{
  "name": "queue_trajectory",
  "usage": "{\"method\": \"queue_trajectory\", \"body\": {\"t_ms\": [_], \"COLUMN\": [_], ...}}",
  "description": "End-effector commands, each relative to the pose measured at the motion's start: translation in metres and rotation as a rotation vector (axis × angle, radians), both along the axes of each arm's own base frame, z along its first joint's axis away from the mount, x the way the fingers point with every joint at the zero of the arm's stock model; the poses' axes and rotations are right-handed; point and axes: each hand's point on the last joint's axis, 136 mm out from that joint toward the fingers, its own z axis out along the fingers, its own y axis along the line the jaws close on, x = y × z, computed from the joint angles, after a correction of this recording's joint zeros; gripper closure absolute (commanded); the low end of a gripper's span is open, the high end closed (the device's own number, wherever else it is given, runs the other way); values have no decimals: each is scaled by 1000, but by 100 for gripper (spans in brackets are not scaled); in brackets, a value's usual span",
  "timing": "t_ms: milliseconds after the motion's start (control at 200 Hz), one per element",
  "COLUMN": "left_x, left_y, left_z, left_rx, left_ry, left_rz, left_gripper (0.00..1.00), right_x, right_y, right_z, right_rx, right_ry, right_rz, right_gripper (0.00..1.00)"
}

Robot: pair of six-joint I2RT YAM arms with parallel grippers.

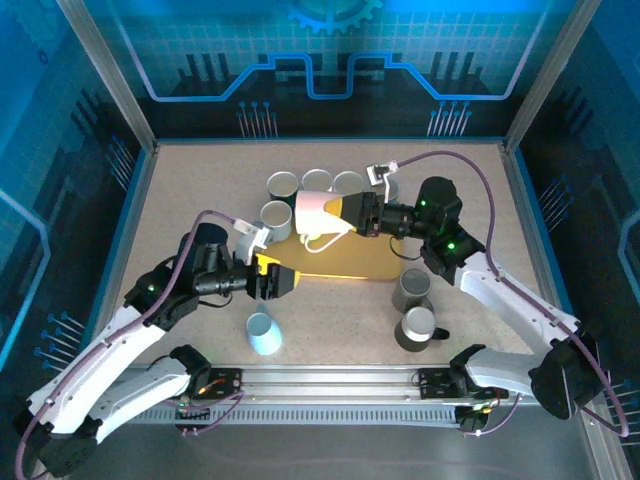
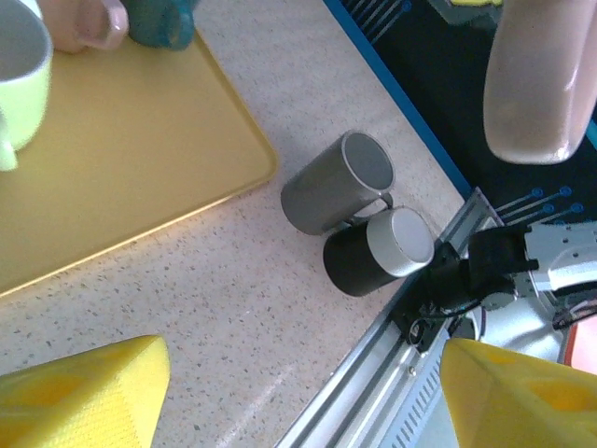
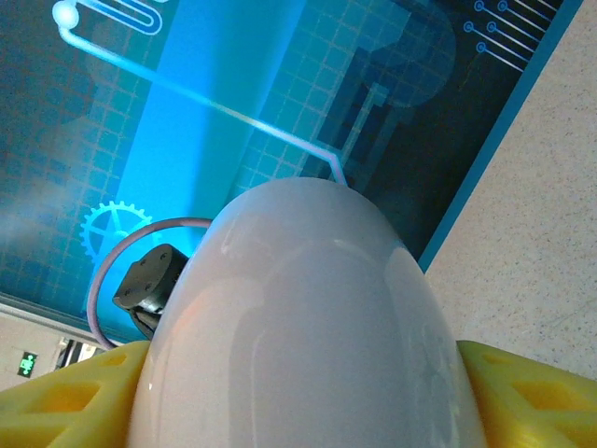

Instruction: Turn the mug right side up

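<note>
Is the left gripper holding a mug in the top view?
No, the left gripper stands open with nothing in it, while the pale mug is held by the right gripper.

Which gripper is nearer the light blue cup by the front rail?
Left. The left gripper hangs open just behind the light blue cup, at the near-left corner of the yellow tray. The right gripper is farther back over the tray, clamped on a pale mug.

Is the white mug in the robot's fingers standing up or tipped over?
Tipped on its side. The white mug lies sideways, gripped between the right fingers, its handle sticking out sideways.
</note>
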Motion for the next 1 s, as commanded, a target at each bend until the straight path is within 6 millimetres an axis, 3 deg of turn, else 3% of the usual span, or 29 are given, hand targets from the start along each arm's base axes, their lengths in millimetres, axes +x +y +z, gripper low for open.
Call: {"method": "queue_trajectory", "body": {"t_ms": [0, 250, 445, 515, 790, 995], "left_x": [-7, 5, -8, -10, 7, 15], "left_y": [-12, -15, -37, -39, -40, -44], "left_z": [-2, 5, 45, 50, 56, 73], "left_rx": [-8, -157, -416, -467, -553, -610], "left_ry": [-14, -71, -83, -81, -75, -98], "left_rz": [-73, 7, -120, -133, -62, -68], "left_gripper": [22, 22, 22, 21, 18, 22], "right_x": [-4, -2, -6, -7, -15, -24], "right_y": [-5, -8, -11, -12, -7, 1], "right_z": [32, 36, 33, 33, 31, 33], "right_rx": [87, 137, 107, 104, 116, 124], "right_ry": [-90, -66, -90, -95, -103, -112], "right_rz": [6, 1, -18, -17, 5, 33], "right_gripper": [92, 91, 91, 91, 89, 88]}}
